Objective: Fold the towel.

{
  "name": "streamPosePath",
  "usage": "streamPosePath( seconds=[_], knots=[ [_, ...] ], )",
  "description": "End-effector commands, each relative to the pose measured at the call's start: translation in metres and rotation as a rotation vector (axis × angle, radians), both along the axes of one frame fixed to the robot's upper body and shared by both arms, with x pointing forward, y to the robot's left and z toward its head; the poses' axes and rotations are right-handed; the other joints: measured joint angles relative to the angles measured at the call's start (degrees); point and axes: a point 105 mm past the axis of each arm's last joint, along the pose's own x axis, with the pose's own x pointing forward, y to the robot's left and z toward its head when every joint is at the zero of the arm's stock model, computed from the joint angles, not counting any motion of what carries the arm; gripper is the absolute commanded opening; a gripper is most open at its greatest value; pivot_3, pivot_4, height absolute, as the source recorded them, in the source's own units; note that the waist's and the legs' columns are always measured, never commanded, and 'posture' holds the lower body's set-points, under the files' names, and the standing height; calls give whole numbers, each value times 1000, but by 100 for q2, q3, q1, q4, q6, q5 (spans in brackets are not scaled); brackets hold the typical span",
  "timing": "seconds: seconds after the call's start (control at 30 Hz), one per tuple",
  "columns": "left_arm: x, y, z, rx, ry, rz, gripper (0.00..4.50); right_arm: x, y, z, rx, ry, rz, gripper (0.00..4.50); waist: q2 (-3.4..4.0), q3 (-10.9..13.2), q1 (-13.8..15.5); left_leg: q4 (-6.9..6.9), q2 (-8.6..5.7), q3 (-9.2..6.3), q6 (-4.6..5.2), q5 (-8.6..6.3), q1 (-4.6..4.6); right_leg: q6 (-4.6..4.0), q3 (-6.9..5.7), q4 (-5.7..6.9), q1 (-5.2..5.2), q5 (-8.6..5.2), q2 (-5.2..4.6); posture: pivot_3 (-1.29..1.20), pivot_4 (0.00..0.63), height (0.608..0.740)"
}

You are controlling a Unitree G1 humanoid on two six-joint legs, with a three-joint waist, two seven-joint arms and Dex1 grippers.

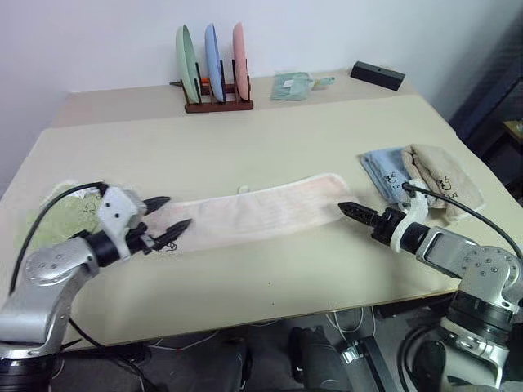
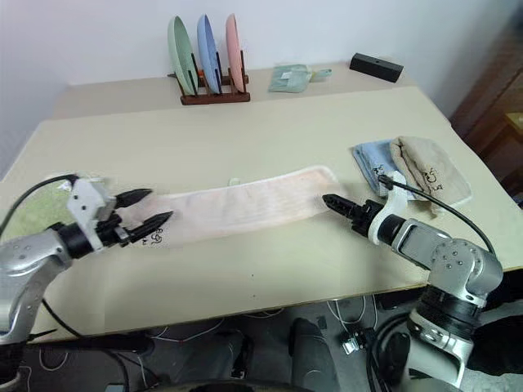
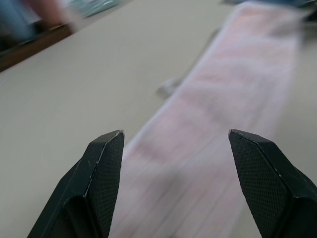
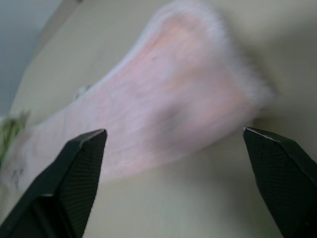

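At the table's [image 1: 270, 139] far edge, a dark wooden rack [image 1: 216, 102] holding three plates upright: green [image 1: 187, 57], blue [image 1: 212, 55], pink [image 1: 239, 53], side by side in that order. Stretched as a long narrow strip across the table's middle, the pale pink towel [image 1: 270, 211], lying flat, a small loop [image 1: 242, 189] on its far long edge and a dark printed mark [image 2: 157, 237] at its left end. Over that left end, the left tool [image 1: 166, 219], pointing along the strip toward the right, fingers spread apart and holding nothing. Just off the towel's right end, the right tool [image 2: 337, 204], aimed leftward and slightly downward at the cloth, fingers wide apart in its wrist view, empty. Near the right edge, a blue folded towel [image 1: 382, 170] beside a beige one [image 1: 441, 178]; near the left edge, a light green towel [image 1: 61, 216] behind the left arm.
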Motion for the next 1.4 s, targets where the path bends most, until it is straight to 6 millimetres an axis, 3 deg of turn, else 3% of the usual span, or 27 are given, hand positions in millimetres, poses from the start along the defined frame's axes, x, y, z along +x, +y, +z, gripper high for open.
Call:
streamPosePath(
  seconds=[0.03,0.3,0.33,0.4,0.63,0.87,0.97,1.03,1.1,1.2,1.33,1.4],
  knots=[
    [-7,-33,8,-17,-16,-151,3428,6,-2,7,57,-6,-52,4451,1,-1,-3,0,1,0,0,0,0,0,0,0,0,0,0,0,150,738],
    [-6,-58,-2,-11,3,-250,3428,25,17,-5,68,38,-69,4451,6,-4,-33,-1,1,1,1,1,2,0,1,1,1,0,2,0,150,738],
    [-5,-59,-4,-8,2,-249,3428,28,18,-7,68,42,-75,4216,6,-4,-43,-1,0,2,1,1,3,0,1,1,2,0,2,0,150,738],
    [-4,-58,-5,-11,7,-244,3428,32,20,-7,75,41,-86,3608,7,-4,-56,-2,1,2,0,1,4,0,1,1,2,0,3,0,150,738],
    [-4,-53,-9,-11,12,-215,3428,40,11,-5,58,26,-147,63,7,-4,-126,-3,1,1,0,1,2,0,1,0,0,0,3,0,150,738],
    [-3,-48,-14,-6,6,-180,3428,26,-13,27,33,-76,-151,14,10,-3,-106,-3,0,0,2,0,-3,0,0,-4,-1,0,1,0,150,738],
    [0,-46,-14,-8,5,-177,3428,13,-36,52,-94,-167,-126,14,14,-1,-87,-3,0,0,25,-13,-3,0,-1,-6,0,-1,1,0,150,738],
    [2,-46,-16,-3,7,-184,3428,12,-37,71,-204,-247,-72,14,18,0,-95,-3,-2,1,29,-15,-4,1,-2,-10,1,-1,0,0,150,738],
    [4,-46,-18,2,9,-189,3428,12,-27,79,-291,-297,2,14,17,-1,-138,-3,0,5,30,-16,-2,2,-3,-12,2,-1,1,0,150,738],
    [6,-47,-17,9,1,-197,3428,9,9,82,-507,-401,216,14,16,-2,-178,-11,13,8,30,-16,5,2,-3,-15,4,-1,11,0,150,738],
    [7,-50,-9,4,-19,-192,3428,1,67,69,-691,-506,526,14,16,-2,-130,-9,15,5,26,-15,-1,3,-8,-28,6,0,11,0,150,738],
    [7,-51,-6,1,-26,-187,3428,-3,86,59,-751,-539,629,14,15,-1,-122,-8,14,4,3,-1,-8,9,-12,-39,5,4,9,0,150,738]
  ],
)
